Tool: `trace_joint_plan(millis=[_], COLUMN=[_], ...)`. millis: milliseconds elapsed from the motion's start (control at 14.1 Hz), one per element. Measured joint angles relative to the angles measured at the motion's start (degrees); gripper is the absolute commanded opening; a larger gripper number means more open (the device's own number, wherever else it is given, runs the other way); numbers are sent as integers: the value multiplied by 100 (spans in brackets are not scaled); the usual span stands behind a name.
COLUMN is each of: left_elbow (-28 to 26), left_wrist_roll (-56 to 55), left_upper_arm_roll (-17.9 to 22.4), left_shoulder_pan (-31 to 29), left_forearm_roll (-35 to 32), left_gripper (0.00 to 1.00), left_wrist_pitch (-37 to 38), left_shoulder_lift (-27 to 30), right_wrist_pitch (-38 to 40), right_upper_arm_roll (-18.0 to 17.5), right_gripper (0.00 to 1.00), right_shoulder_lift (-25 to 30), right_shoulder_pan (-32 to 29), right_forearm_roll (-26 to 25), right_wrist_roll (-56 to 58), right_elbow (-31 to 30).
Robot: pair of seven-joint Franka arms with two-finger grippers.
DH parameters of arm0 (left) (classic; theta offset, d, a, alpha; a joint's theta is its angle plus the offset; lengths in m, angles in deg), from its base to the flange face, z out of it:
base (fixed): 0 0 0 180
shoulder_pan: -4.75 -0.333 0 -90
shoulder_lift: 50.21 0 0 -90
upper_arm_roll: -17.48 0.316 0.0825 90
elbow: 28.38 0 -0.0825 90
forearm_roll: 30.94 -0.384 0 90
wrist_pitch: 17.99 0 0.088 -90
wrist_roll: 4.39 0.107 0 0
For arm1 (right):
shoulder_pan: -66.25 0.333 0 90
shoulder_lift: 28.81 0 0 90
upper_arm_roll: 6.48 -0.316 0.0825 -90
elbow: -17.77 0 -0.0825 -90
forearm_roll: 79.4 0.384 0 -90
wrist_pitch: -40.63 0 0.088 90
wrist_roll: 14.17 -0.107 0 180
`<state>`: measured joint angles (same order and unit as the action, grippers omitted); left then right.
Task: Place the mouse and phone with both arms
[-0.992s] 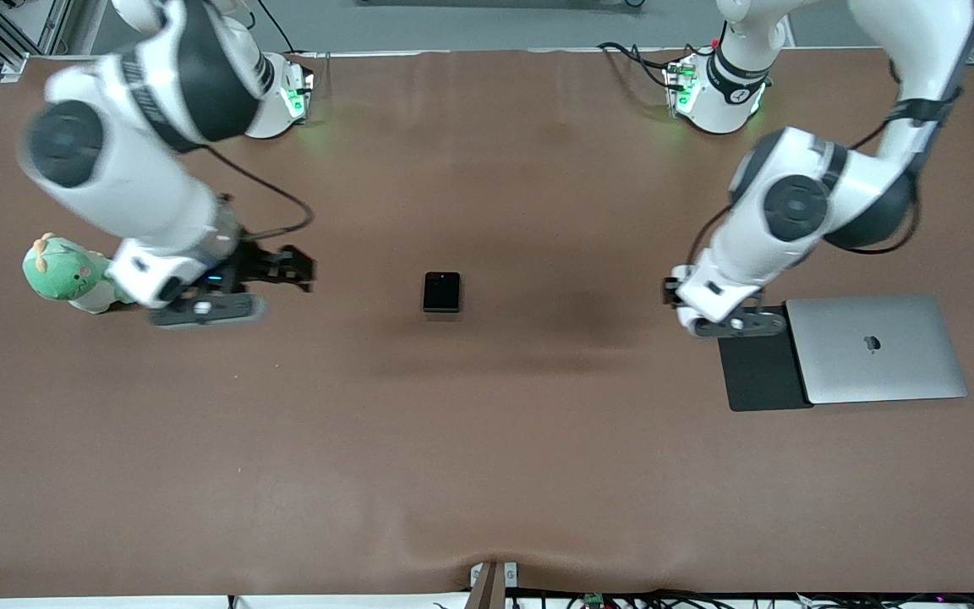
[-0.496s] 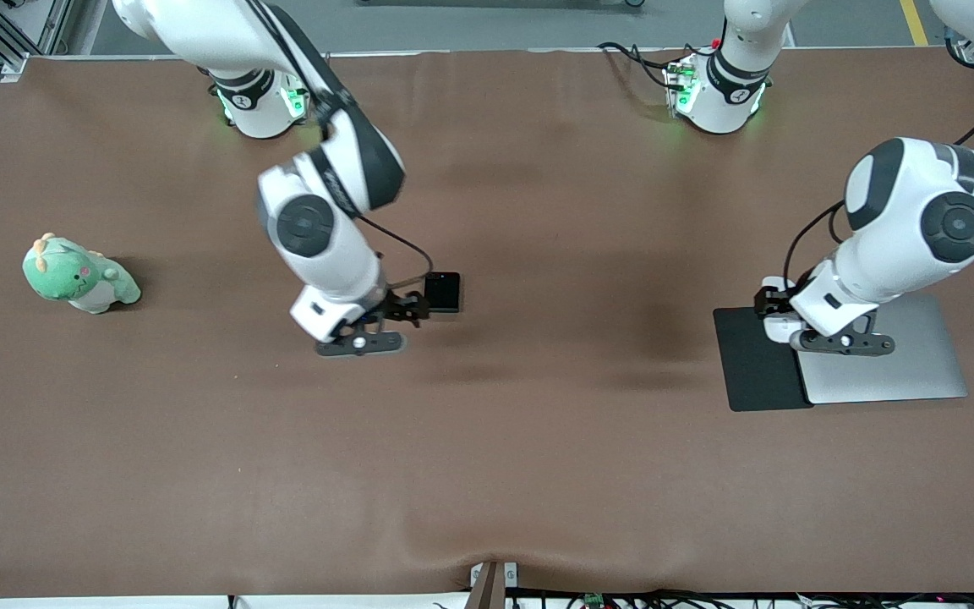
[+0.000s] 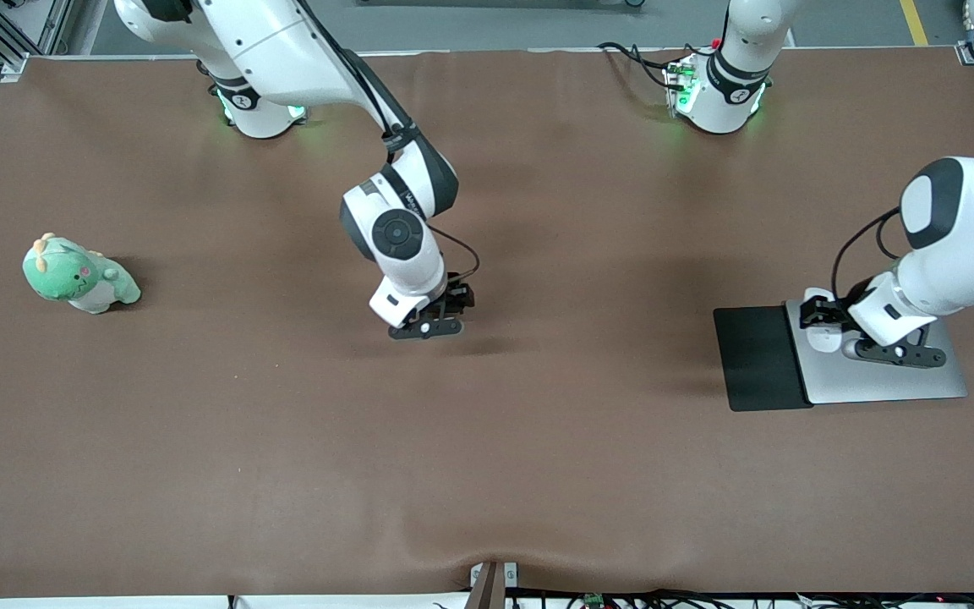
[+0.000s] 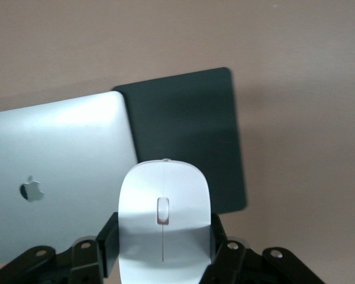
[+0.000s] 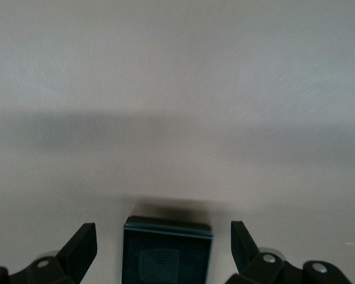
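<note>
In the right wrist view the black phone (image 5: 167,251) lies flat on the brown table between the spread fingers of my right gripper (image 5: 164,245), with a gap on each side. In the front view my right gripper (image 3: 451,300) is low over the table's middle and hides the phone. My left gripper (image 4: 164,248) is shut on the white mouse (image 4: 164,207), one finger on each side. In the front view my left gripper (image 3: 821,321) is over the edge where the laptop meets the black mat.
A closed silver laptop (image 3: 876,381) lies toward the left arm's end, its edge on a flat black mat (image 3: 757,359); both show in the left wrist view, the laptop (image 4: 53,171) and the mat (image 4: 183,124). A green plush toy (image 3: 77,275) sits toward the right arm's end.
My right arm swung from beside the plush toy to the table's middle and now straddles the phone. My left gripper moved with the mouse from beside the mat to over the laptop's edge.
</note>
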<state>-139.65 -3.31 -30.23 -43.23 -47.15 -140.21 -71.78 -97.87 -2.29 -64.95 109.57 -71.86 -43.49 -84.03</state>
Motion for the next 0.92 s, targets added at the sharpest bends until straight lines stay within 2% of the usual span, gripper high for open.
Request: trace_joint_plan(millis=[283, 921], left_elbow=[-2, -24], left_wrist_roll=[0, -176], left_upper_arm_roll=[233, 432], left_shoulder_pan=[-38, -45], left_forearm_roll=[-526, -765], left_gripper=[38, 38], left_wrist_pitch=[-295, -1091], left_shoulder_lift=[-469, -1244], right_wrist_pitch=[-268, -379], right_upper_arm_roll=[0, 79], right_gripper=[100, 100], right_shoulder_lift=[-7, 57], right_shoulder_pan=[219, 310], right_forearm_roll=[11, 12], right_wrist_roll=[-93, -191], right_elbow=[-384, -566])
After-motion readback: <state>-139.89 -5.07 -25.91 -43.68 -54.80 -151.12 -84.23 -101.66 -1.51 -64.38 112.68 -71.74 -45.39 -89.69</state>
